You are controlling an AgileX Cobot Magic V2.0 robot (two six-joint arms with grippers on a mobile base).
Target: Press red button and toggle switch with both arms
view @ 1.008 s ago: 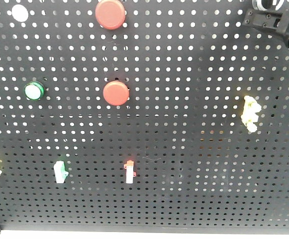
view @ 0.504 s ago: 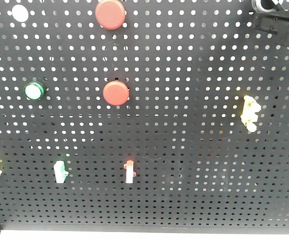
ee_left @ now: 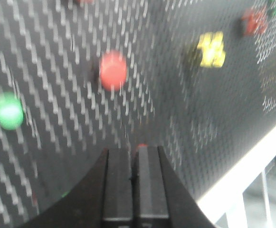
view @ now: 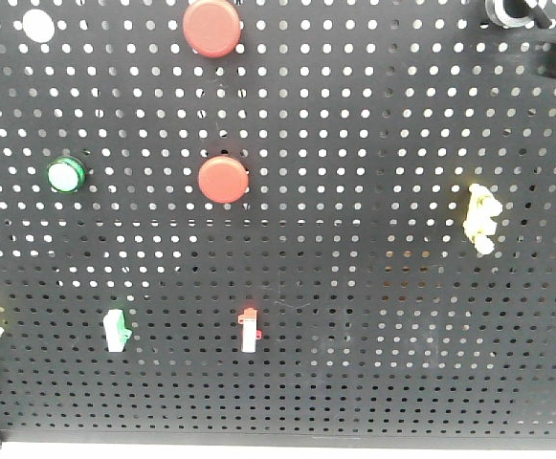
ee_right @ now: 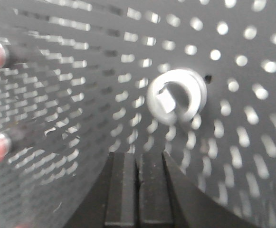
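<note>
Pegboard [view: 373, 287], black, perforated. Logged red button [view: 223, 179] mid-board, second red button [view: 211, 27] above it at top edge; toggle switch [ee_right: 176, 97] near top right corner. Noted left gripper [ee_left: 133, 156] pressed together, short of red button; right gripper [ee_right: 138, 159] likewise together, just below toggle switch.

A black perforated panel [view: 373, 382] fills the view, edged below by a white frame [view: 258, 450].
</note>
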